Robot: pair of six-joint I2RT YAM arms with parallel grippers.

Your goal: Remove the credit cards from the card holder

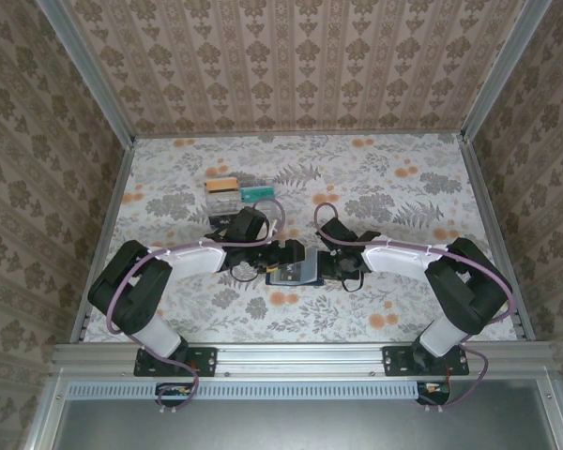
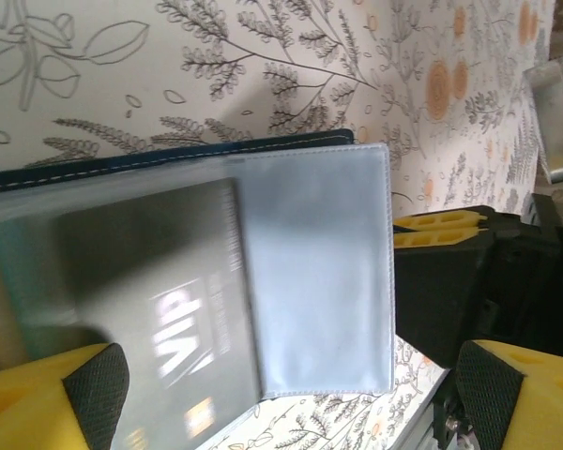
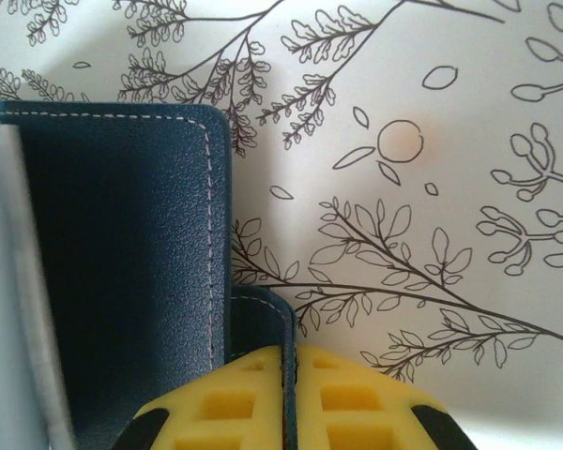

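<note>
**A:** Where do we find the card holder?

**B:** It lies open on the flowered table, near the front middle, between our two arms. From above we also make out a few credit cards lying together well behind it, yellow-tan and teal.

**A:** And what do we see inside it?

**B:** Our left wrist view gives us what the overhead can't. A dark card lettered "VIP" sits in the greyish see-through pocket. The left gripper hangs over it with its jaws spread wide.

**A:** And our right side?

**B:** In the right wrist view, the right gripper is pressed together on a thin edge of the navy cover, pinching it.
</note>
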